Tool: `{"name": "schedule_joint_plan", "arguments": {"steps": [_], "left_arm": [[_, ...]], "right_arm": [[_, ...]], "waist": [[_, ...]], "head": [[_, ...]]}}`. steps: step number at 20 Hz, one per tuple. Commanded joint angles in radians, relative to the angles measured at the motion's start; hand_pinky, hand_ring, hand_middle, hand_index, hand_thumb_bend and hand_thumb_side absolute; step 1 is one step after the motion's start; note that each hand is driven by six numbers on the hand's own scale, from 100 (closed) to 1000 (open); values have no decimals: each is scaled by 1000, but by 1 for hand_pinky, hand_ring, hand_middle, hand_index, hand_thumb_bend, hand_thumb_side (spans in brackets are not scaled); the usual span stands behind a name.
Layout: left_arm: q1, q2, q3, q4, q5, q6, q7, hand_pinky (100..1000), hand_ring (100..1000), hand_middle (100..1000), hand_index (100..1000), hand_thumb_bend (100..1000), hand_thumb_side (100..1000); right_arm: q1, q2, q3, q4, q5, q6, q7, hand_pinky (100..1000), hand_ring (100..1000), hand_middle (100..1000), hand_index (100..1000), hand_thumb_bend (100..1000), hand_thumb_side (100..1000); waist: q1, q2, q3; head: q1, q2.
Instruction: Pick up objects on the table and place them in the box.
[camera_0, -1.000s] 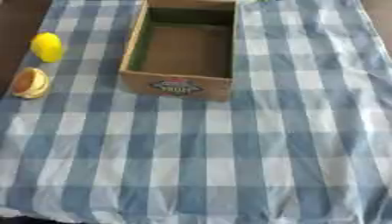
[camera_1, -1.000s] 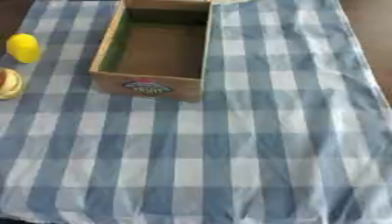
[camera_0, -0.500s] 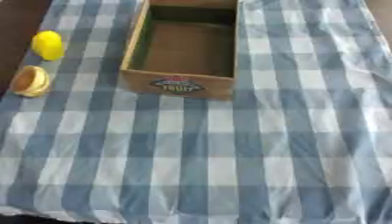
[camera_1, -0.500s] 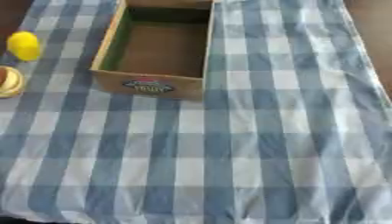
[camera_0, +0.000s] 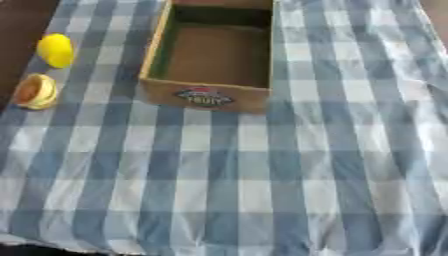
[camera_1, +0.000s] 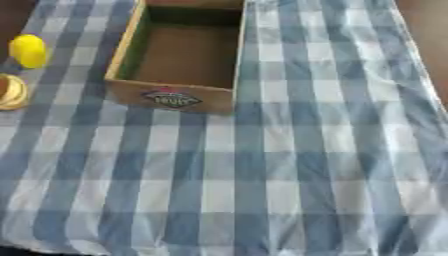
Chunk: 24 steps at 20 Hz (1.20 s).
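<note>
An open cardboard box (camera_0: 206, 96) with a fruit label on its near wall stands at the top middle of the blue-and-white checked cloth; its inside looks bare. A yellow lemon-like fruit (camera_0: 55, 50) lies at the cloth's left edge. Just below it sits a round tan and orange object (camera_0: 35, 91), like a halved fruit or a small pastry. Neither hand shows in either view.
The checked cloth (camera_0: 262, 180) covers most of the table and wrinkles along its right side. Dark brown table wood (camera_0: 17, 30) shows at the upper left, and more of it at the upper right corner (camera_1: 429, 30).
The whole picture has shifted slightly, so the camera has moved. The box, the yellow fruit and the round object have stayed where they were.
</note>
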Motion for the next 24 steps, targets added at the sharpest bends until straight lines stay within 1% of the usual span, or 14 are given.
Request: {"name": "schedule_joint_plan", "arguments": {"steps": [1,3,6,9,13,16,18,19,20,22,23,24], "left_arm": [[-47,-5,2,33,7,-8,43,873,883,879,925,462,100],[-93,-41,-11,78,24,-9,83,863,880,878,921,426,100],[-148,-77,-25,141,39,-17,128,855,876,876,916,403,100],[-187,-102,-40,185,50,-39,126,861,882,881,921,467,100],[-230,-126,-47,217,42,-69,95,864,884,877,924,506,100],[-271,-152,-47,253,25,-76,109,855,876,863,912,442,100],[-292,-165,-53,279,2,-76,114,837,860,839,898,432,100],[-299,-169,-57,289,-14,-75,111,831,852,825,893,513,100],[-301,-170,-64,298,-37,-72,104,823,844,823,892,470,100],[-304,-175,-73,310,-87,-64,80,799,815,802,874,480,100],[-305,-177,-75,315,-110,-62,70,783,795,785,856,454,100],[-306,-180,-74,318,-129,-60,66,775,783,770,839,407,100]], "right_arm": [[-11,-15,-3,-17,-9,3,0,769,816,595,743,100,547],[-13,-12,-2,-17,-11,4,1,768,816,595,743,100,550],[-16,-9,1,-17,-14,6,4,768,816,594,742,100,551],[-21,-7,4,-17,-16,6,8,768,815,593,742,100,556],[-24,-4,6,-17,-19,9,11,768,815,592,741,100,563],[-26,0,8,-17,-22,11,14,768,814,590,741,100,566],[-28,2,9,-17,-24,12,16,768,814,590,741,100,567],[-28,3,9,-17,-25,12,16,768,813,590,741,100,573],[-27,3,7,-17,-25,12,15,768,813,589,741,100,567],[-26,4,6,-17,-26,13,11,767,812,588,741,100,569],[-26,5,6,-17,-27,14,9,768,813,588,741,100,570],[-25,6,6,-17,-28,15,8,768,813,588,741,100,570]], "waist": [[-3,-12,-4],[-5,-9,-8],[-8,-5,-13],[-9,-1,-18],[-9,3,-21],[-10,5,-24],[-11,6,-28],[-12,7,-29],[-11,8,-31],[-11,10,-32],[-11,10,-32],[-11,10,-32]], "head": [[9,-2],[13,-5],[19,-9],[24,-13],[28,-17],[31,-21],[34,-23],[35,-23],[36,-23],[38,-22],[38,-22],[39,-22]]}}
